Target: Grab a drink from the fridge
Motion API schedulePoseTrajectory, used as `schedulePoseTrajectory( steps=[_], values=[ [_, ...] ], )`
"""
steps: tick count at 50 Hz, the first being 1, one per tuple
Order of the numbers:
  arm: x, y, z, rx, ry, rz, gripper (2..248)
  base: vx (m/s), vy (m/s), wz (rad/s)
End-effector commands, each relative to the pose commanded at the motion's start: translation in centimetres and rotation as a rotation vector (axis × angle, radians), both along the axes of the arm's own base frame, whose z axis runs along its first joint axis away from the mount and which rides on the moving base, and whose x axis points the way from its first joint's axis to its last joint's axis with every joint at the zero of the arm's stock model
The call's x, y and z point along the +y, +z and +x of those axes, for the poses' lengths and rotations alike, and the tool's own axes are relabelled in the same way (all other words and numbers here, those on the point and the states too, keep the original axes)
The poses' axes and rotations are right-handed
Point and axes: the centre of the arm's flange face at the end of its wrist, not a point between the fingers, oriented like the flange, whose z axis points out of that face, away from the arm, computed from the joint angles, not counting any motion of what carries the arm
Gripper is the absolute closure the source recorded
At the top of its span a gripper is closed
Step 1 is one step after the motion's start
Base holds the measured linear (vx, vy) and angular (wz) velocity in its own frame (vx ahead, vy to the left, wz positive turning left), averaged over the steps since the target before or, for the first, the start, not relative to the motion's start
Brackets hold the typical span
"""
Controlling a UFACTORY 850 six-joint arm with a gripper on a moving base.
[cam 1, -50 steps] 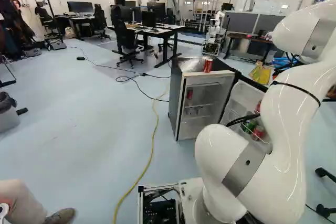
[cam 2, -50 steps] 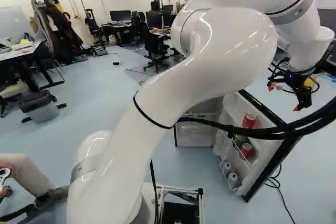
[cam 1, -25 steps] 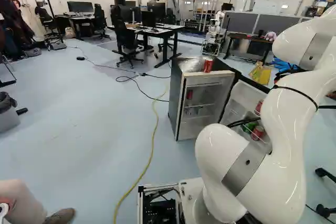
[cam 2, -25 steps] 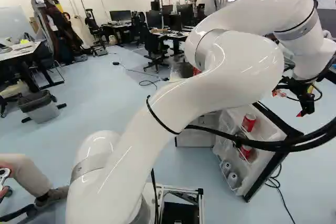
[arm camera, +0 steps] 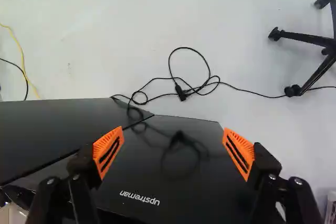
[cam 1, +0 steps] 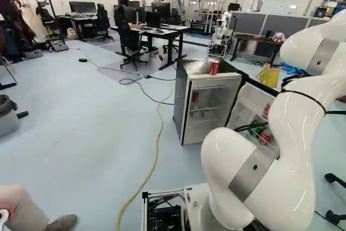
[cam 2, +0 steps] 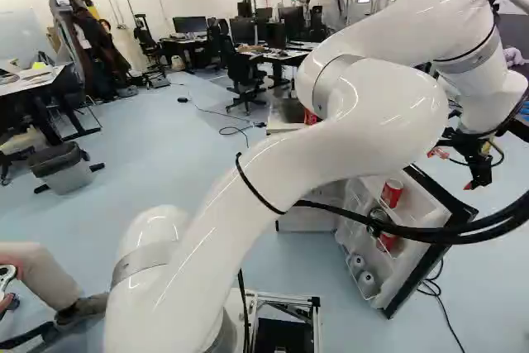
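Observation:
In the right base view my gripper (cam 2: 452, 169) hangs beyond the fridge's swung-out door (cam 2: 423, 247). The wrist view has the gripper (arm camera: 174, 151) open, nothing between its pads, above glossy black fridge panels (arm camera: 181, 184). In the left base view the fridge (cam 1: 181, 104) stands with its door open. A red can (cam 1: 214, 67) is on its top and another red can (cam 1: 195, 97) on an inner shelf. The door racks hold a red can (cam 2: 392, 193), a second red can (cam 1: 265, 137) and a green can (cam 1: 256, 129), plus pale-ended cans (cam 2: 357, 263) lower down.
A black cable (arm camera: 199, 89) and a chair's legs (arm camera: 310, 39) lie beyond the panels. A yellow cable (cam 1: 158, 144) crosses the floor left of the fridge. Desks (cam 1: 167, 32) stand behind it, with another robot (cam 1: 219, 41). A person's leg (cam 1: 19, 206) is near the base.
In the right base view my upper arm has shifted down and to the right, uncovering the can on the fridge top, and the gripper has sunk a little. The base has not moved.

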Motion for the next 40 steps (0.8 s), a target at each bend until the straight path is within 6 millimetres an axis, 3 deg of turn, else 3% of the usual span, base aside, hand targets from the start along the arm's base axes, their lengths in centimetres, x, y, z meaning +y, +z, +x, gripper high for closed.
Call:
schedulePoseTrajectory(
  steps=[40],
  values=[
    [1.1, 0.1, -2.9, 0.026, -0.022, 0.053, 3, 0.000, 0.000, 0.000]
  ],
)
